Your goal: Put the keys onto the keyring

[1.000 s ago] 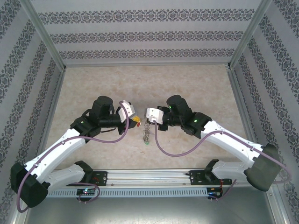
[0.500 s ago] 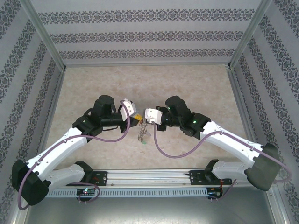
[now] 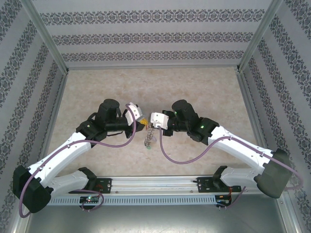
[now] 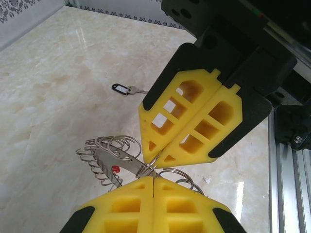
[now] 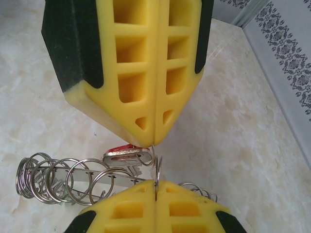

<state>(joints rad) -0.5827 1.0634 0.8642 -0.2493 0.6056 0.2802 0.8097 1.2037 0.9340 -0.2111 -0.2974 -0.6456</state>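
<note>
The keyring [image 3: 147, 138] hangs above the table between my two arms. It is a flat grey metal band [image 4: 112, 158] fringed with wire loops [image 5: 73, 177]. My right gripper [image 5: 156, 187] is shut on one loop standing edge-on at its tips. Tip to tip against it, my left gripper [image 5: 154, 144] is shut on a small wire ring that carries a key [image 5: 124, 155] with a red head. In the left wrist view, my left gripper [image 4: 154, 178] is below and my right gripper [image 4: 159, 156] is above. A bit of red [image 4: 115, 168] shows behind the band. From above, my left gripper [image 3: 143, 126] and right gripper [image 3: 151, 127] nearly touch.
A small key with a black tag [image 4: 121, 88] lies flat on the marble-patterned table [image 3: 204, 87] beyond the grippers. Patterned walls and metal posts [image 3: 46, 36] close the workspace on three sides. The rail [image 3: 155, 183] with the arm bases runs along the near edge.
The two grippers have drawn closer together at the table's middle. The hanging keyring has shifted slightly left. Both stay shut.
</note>
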